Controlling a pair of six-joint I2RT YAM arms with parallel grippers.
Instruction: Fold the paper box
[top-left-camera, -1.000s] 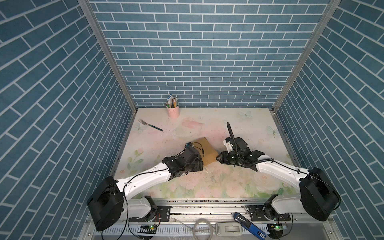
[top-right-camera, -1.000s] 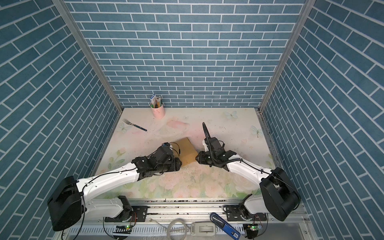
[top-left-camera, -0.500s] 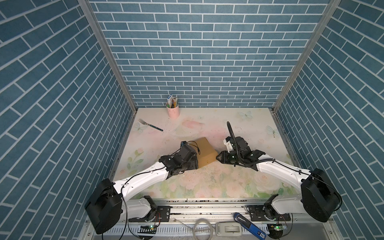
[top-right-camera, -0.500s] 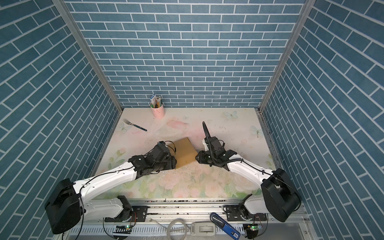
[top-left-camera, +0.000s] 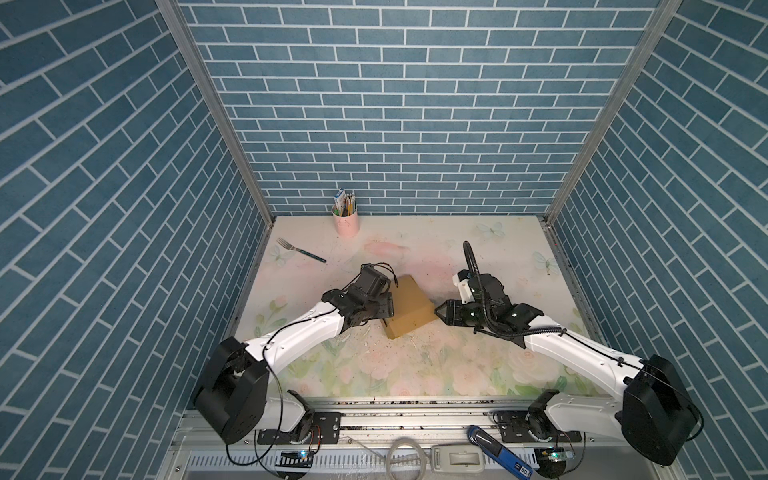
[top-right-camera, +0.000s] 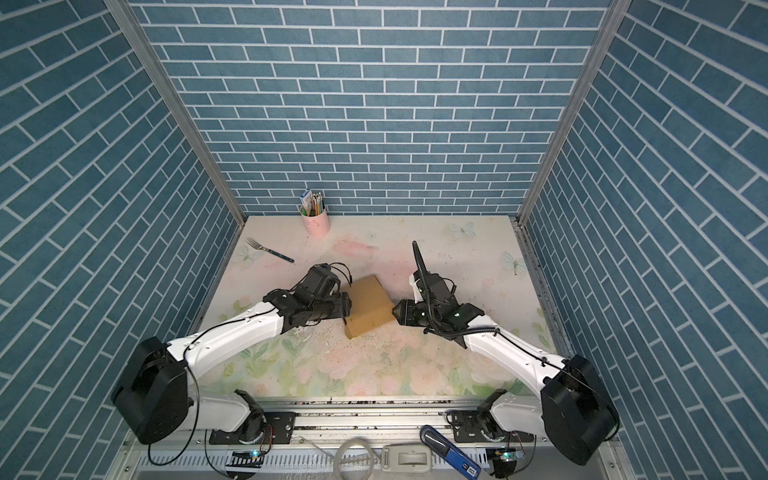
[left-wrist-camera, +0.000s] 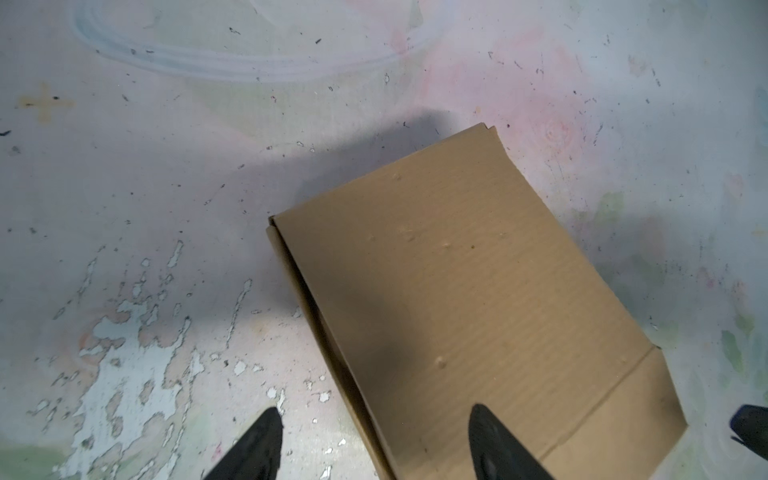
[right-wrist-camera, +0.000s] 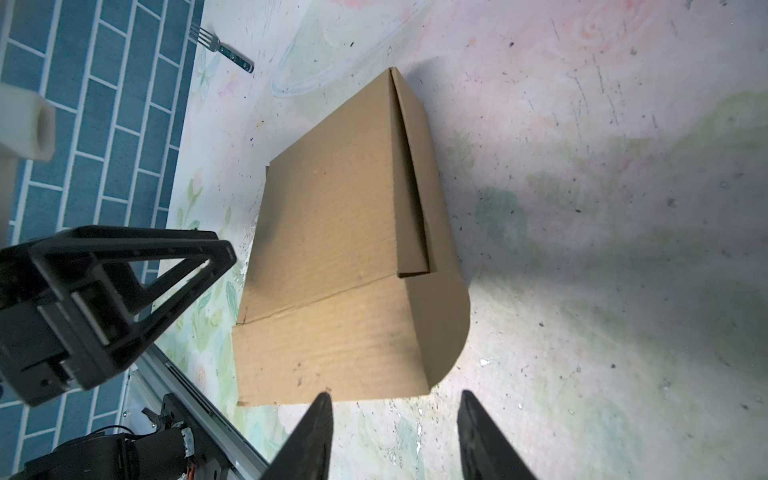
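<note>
Seemingly I am near the end: the paper box lies shut on the middle of the bench, lid down flat and front flap bent over. What may be left is one rounded ear on the side facing my right arm, which looks to sit outside the wall rather than tucked; I cannot be sure. Its long axis runs from the back wall toward the bench's front edge, flap end pointing frontward and somewhat right. My left end effector is spread wide and empty, one finger over the lid, one over bare bench. My right end effector, jaws parted, grips nothing, just short of the flap end
</note>
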